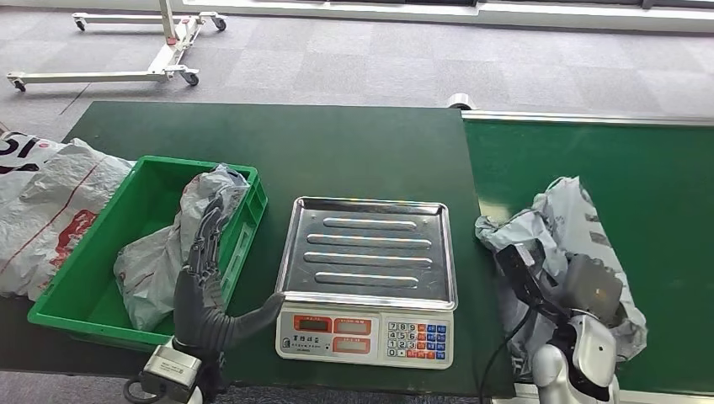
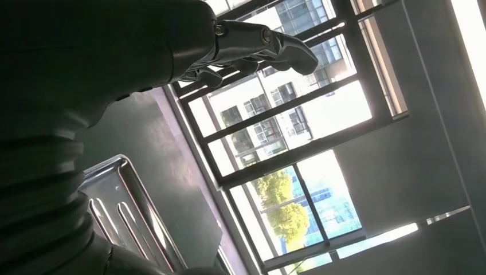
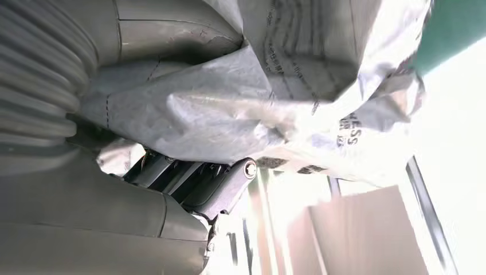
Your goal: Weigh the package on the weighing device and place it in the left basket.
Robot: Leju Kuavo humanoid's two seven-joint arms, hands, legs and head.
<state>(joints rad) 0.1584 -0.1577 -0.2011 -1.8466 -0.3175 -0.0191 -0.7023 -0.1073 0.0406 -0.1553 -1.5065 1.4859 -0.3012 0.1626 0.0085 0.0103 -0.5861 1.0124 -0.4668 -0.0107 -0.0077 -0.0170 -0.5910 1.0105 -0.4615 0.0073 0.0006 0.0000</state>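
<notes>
Grey plastic package [image 1: 562, 225] sits gripped in the right hand [image 1: 547, 278]; the left hand [image 1: 202, 286], fingers spread and empty, hovers between the green basket [image 1: 76, 295] and the scale [image 1: 368, 252].

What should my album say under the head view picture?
Right robot hand grips a grey package beside the empty scale.

My green-topped table [image 1: 354, 151] carries a green basket [image 1: 80, 295] at left, a weighing scale [image 1: 368, 278] with steel tray at centre, and a crumpled grey package [image 1: 564, 219] on the adjoining green belt [image 1: 657, 185] at right.
</notes>
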